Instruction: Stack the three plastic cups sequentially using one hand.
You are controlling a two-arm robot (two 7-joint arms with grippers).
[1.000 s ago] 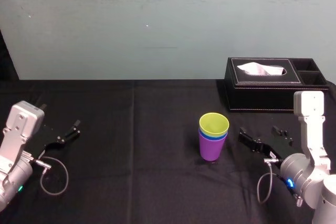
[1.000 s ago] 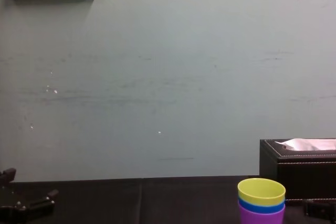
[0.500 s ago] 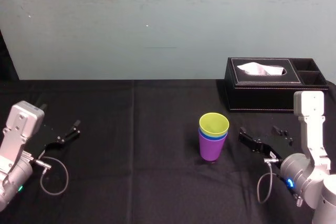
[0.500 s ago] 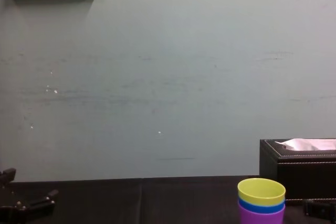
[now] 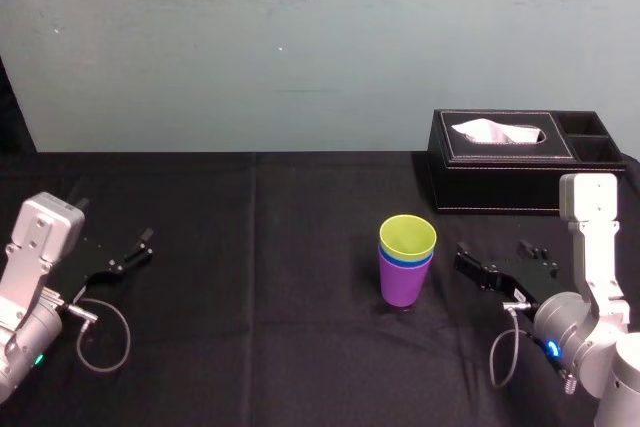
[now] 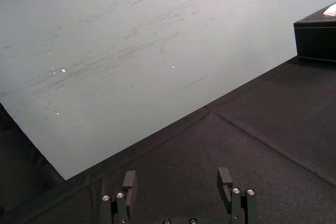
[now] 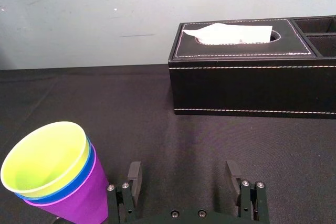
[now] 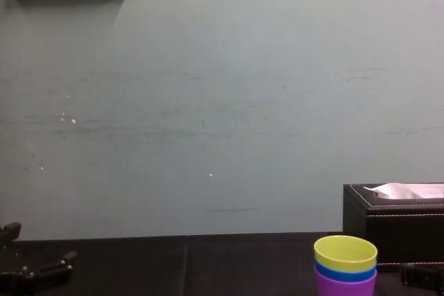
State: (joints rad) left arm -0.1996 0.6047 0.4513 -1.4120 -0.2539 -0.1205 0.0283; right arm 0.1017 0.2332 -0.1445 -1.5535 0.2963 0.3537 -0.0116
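I have the three cups nested in one upright stack on the black table (image 5: 250, 277), a little right of centre. The purple cup (image 5: 403, 285) is at the bottom, the blue cup (image 5: 405, 260) shows as a thin band above its rim, and the yellow-green cup (image 5: 407, 235) sits innermost on top. My right claw (image 7: 182, 166) hangs low just to the right of the stack, jaws spread wide and empty, clear of the cups. The black tissue box (image 5: 510, 162) stands behind it by the wall, a white tissue poking from its slot. My left claw (image 6: 177, 174) sits at the table's left side, jaws spread and empty, well apart from the stack.
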